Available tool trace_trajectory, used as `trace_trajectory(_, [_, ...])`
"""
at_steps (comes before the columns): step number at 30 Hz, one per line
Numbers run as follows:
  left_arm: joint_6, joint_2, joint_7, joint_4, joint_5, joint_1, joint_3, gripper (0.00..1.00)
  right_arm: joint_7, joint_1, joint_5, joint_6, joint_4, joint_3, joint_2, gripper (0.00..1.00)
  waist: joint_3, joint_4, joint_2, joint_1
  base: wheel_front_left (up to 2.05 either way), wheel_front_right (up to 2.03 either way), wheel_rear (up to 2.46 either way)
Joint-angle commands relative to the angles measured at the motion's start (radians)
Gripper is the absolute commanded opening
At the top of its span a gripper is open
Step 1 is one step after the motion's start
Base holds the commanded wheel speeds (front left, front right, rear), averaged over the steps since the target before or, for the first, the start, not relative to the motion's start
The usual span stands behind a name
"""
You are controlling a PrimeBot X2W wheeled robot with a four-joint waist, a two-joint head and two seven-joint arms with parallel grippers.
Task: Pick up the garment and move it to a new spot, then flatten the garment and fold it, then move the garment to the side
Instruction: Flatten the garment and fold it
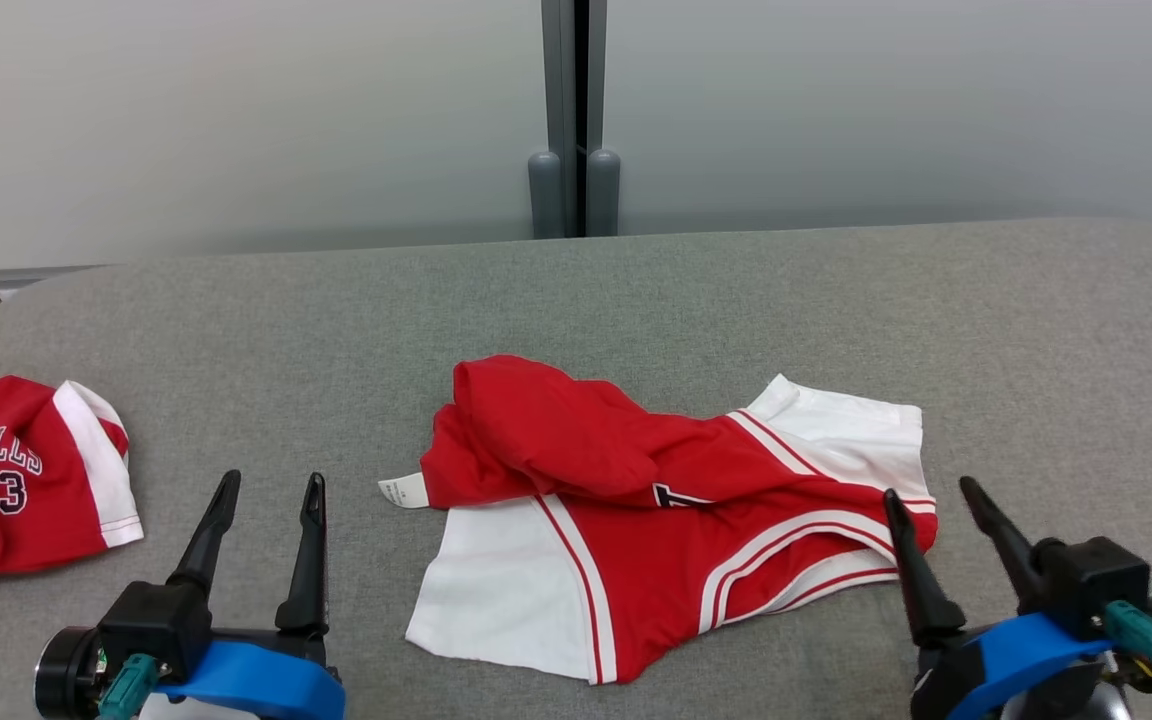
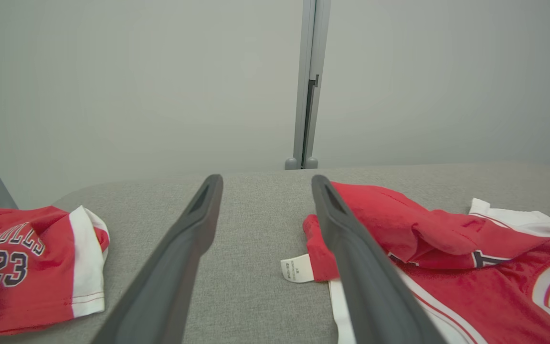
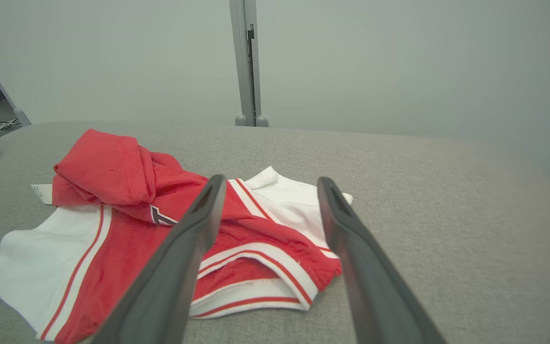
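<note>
The garment lies crumpled in the middle of the table. The left gripper and right gripper stand released near it; each should probably pinch one outer edge, not the bunch.

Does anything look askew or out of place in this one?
The garment in the middle lies crumpled: its top is bunched and flopped over the lower part, with a label poking out on its left. A second jersey sits rumpled at the far left.
</note>
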Motion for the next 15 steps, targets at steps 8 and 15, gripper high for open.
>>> trace_trajectory(8, [-0.007, -0.011, -0.008, -0.012, 0.019, -0.084, -0.015, 1.00, 0.010, -0.047, 0.032, 0.000, 0.144, 0.268, -0.014, 1.00, 0.098, 0.046, 0.0000, 0.0000, 0.00, 0.00, 0.00])
trace_trajectory(15, [-0.019, -0.029, -0.023, 0.012, 0.022, -0.134, -0.025, 1.00, 0.004, -0.136, 0.045, 0.000, 0.353, 0.437, -0.010, 1.00, 0.152, 0.083, 0.0000, 0.0000, 0.00, 0.00, 0.00])
